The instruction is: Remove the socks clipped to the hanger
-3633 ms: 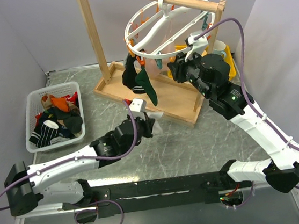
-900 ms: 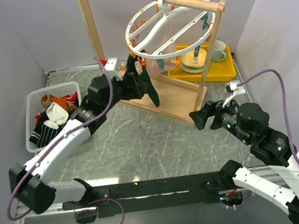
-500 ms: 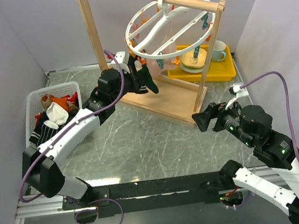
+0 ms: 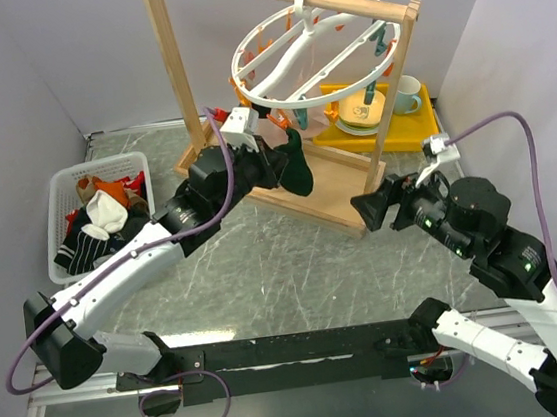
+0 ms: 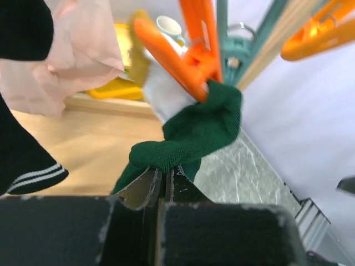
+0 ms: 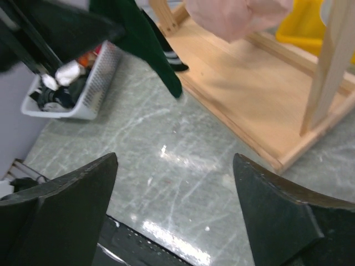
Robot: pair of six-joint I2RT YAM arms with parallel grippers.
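The dark green sock (image 5: 194, 133) hangs from an orange clothespin (image 5: 177, 61) under the white ring hanger (image 4: 287, 59). My left gripper (image 5: 163, 177) is shut on this sock's lower fold, and the fabric hangs slack and folded from the clip. From above, the left gripper (image 4: 276, 164) sits just left of the green sock (image 4: 298, 166), below the ring's near rim. A pale pink sock (image 5: 66, 61) and a black sock with white stripes (image 5: 22, 160) hang to its left. My right gripper (image 6: 175, 205) hovers open and empty over the table, right of the rack (image 4: 374, 208).
The hanger hooks on a wooden frame rack (image 4: 169, 60) whose base board (image 6: 249, 94) lies ahead of the right gripper. A white mesh basket (image 4: 97, 165) holding several socks stands at the far left. A yellow tray (image 4: 421, 132) with dishes is behind the rack.
The left gripper, open a second ago, closed on the green sock and has drawn it right and toward the arms. The right gripper shifted slightly left toward the rack.
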